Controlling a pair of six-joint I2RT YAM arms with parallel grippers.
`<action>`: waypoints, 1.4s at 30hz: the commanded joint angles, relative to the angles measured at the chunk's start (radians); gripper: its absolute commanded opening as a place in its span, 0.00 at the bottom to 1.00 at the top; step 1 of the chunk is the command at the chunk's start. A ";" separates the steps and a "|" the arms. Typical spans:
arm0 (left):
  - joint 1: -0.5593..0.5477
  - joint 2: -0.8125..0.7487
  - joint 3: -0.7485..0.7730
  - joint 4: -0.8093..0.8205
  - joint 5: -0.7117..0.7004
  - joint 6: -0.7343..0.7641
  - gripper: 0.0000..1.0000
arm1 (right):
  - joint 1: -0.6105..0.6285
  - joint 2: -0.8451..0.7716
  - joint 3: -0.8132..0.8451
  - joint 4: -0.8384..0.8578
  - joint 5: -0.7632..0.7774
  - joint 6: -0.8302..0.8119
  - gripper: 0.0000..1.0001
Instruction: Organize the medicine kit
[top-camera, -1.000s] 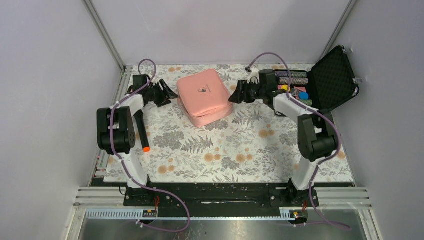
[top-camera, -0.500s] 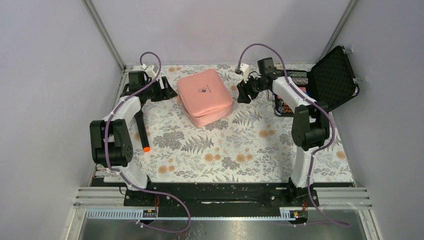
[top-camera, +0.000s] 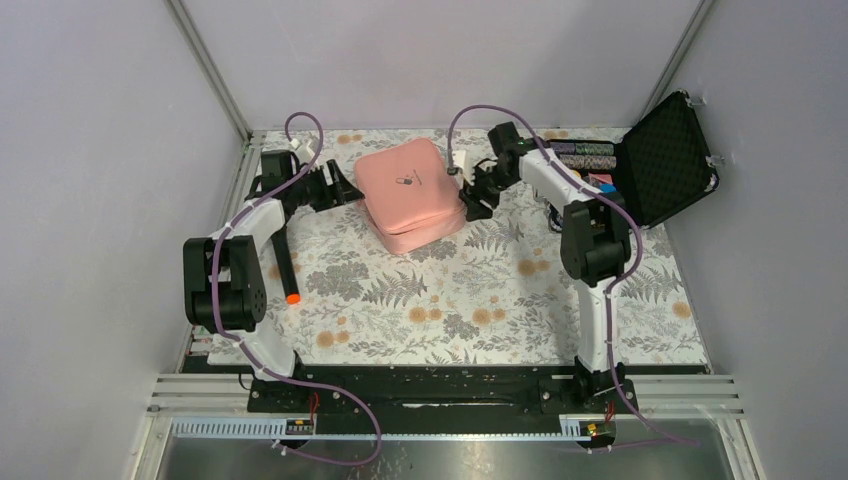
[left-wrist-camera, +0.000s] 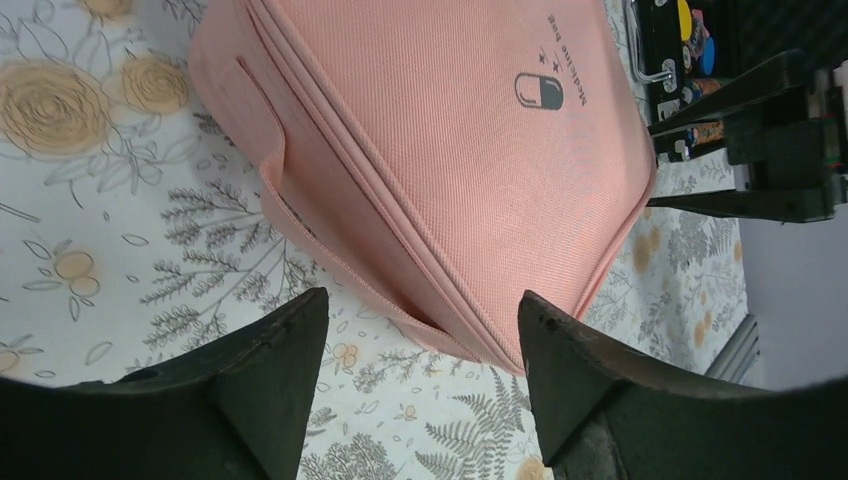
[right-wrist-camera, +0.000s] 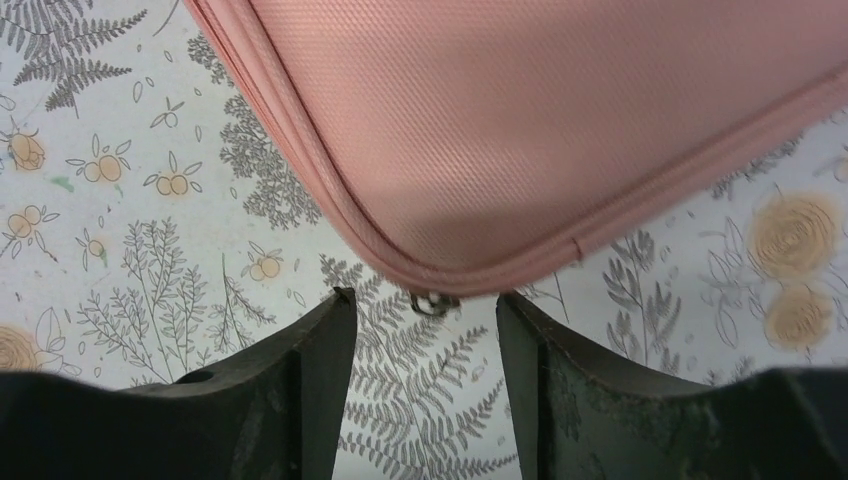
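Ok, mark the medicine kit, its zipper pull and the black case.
medicine kit (top-camera: 408, 185): top view, lid centre.
zipper pull (right-wrist-camera: 433, 303): right wrist view, metal tab.
black case (top-camera: 668, 160): top view, open foam lid.

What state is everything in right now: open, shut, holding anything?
Medicine kit: closed, flat on the floral cloth.
Black case: open, lid raised.
Left tool: open, empty, facing the kit's left side.
Right tool: open, empty, by the kit's zipper pull.
Orange-tipped black marker: lying on the cloth, untouched.
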 joint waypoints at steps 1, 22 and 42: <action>0.002 -0.061 -0.027 0.083 0.053 -0.020 0.68 | 0.040 0.035 0.083 -0.058 -0.001 -0.036 0.60; -0.012 -0.057 -0.031 0.056 0.043 0.063 0.63 | 0.062 -0.158 -0.157 0.208 0.251 0.177 0.00; -0.045 -0.055 -0.074 0.072 0.060 0.037 0.57 | 0.070 -0.227 -0.267 0.350 0.536 0.592 0.00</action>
